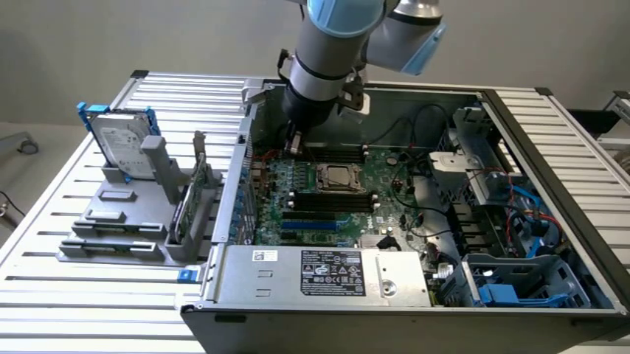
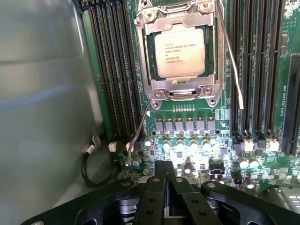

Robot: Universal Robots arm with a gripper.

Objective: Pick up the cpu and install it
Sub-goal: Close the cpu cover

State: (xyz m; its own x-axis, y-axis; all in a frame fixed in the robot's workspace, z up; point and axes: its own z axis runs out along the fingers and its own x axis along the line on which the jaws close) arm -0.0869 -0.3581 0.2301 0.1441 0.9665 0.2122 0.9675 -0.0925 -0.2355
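Note:
The cpu (image 2: 180, 51), a small square chip with a dull silver top, lies flat inside the metal-framed socket of the green board (image 2: 187, 126). Two thin wire levers (image 2: 232, 61) stand loose beside the socket. In the exterior view the cpu (image 1: 337, 177) is at the middle of the board inside the open computer case. My gripper (image 2: 165, 166) is shut with nothing between its black fingers, a short way off the socket, over the row of small grey components. From outside, the gripper (image 1: 293, 144) hangs inside the case behind the socket, near the case's wall on the exterior view's left.
Black memory slots (image 2: 115, 70) flank the socket on both sides. The grey case wall (image 2: 42, 93) stands close beside my gripper, with a black cable (image 2: 89, 168) at its foot. A hard drive in a blue frame (image 1: 123, 144) stands on a grey fixture outside the case. A power supply (image 1: 325, 274) is at the front.

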